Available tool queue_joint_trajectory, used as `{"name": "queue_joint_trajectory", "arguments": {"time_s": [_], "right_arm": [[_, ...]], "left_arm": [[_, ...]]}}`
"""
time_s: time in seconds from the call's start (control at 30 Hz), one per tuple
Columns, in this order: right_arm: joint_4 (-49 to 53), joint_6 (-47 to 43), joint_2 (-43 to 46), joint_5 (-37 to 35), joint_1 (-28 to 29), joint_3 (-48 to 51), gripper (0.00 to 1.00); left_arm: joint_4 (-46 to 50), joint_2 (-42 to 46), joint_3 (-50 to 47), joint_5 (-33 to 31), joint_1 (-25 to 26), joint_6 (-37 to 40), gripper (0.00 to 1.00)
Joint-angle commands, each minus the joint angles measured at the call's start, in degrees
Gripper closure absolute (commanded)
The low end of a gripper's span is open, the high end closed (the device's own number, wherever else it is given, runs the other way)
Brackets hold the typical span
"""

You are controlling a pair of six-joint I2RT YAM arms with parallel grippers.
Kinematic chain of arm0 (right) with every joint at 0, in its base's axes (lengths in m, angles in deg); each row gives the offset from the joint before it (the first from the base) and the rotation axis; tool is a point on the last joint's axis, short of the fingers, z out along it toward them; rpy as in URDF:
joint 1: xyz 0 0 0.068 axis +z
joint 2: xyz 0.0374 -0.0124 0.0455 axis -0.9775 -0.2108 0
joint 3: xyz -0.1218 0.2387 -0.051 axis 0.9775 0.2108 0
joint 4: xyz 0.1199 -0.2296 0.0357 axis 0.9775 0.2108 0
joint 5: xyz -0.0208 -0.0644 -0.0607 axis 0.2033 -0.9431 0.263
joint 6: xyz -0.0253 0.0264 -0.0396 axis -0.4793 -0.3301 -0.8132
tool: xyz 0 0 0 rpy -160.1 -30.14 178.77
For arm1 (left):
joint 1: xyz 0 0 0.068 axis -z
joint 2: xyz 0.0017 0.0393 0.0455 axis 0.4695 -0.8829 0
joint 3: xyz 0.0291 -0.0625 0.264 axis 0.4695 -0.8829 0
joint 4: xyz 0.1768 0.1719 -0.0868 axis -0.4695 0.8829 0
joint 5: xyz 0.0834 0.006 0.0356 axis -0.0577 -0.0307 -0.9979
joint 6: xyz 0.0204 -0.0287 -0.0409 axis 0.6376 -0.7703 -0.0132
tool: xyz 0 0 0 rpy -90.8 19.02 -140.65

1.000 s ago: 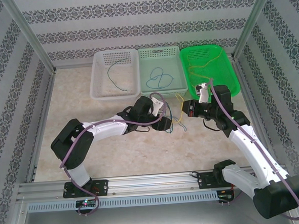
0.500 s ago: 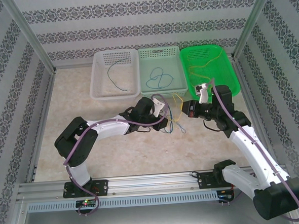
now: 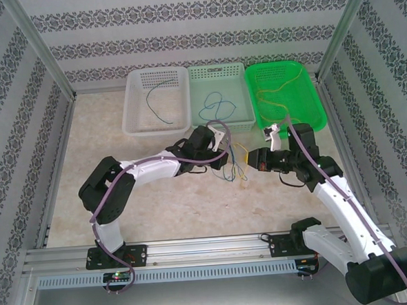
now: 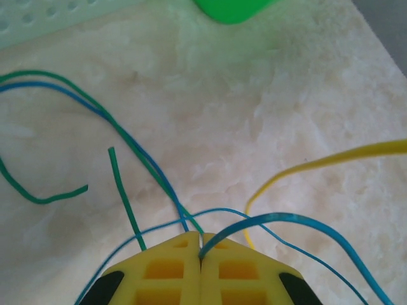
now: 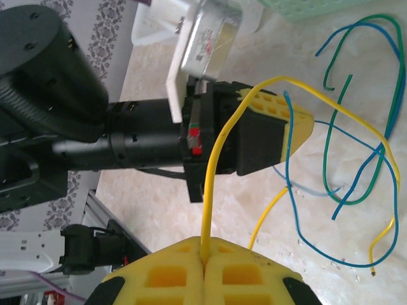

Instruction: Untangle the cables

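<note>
The left pincer is pressed together on a blue cable that leaves the seam of its tips. The right pincer is pressed together on a yellow cable. The rest of the tangle lies on the bench between the two pincers, just in front of the pale green basket. There blue, yellow and a green cable cross one another.

The main risk is that pulling the two held strands apart cinches those crossings into a tighter knot instead of sliding them free. The green strand runs right up to the left tips, and I cannot tell whether it is caught too. If it is, it would be dragged along. The wires are thin and smooth-looking, so a hard tug could slip one out of its grip. The pincers are also close together, so a careless turn might knock them against each other.
</note>
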Motion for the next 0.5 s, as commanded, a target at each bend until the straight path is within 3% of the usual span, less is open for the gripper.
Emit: {"name": "queue_joint_trajectory", "arguments": {"time_s": [0.0, 0.3, 0.47], "right_arm": [[3.31, -3.09, 0.7, 2.24, -0.54, 0.01, 1.0], [1.72, -3.42, 5.67, -2.34, -2.64, -2.8, 1.0], [-4.12, -2.4, 12.26, -13.59, -3.69, -2.42, 1.0]], "left_arm": [[2.09, -0.89, 0.43, -1.24, -0.7, -4.41, 1.0], [4.19, -0.53, -0.58, -0.69, -1.16, -2.43, 1.0], [2.75, 0.81, -2.91, -0.78, -1.29, -1.47, 1.0]]}}
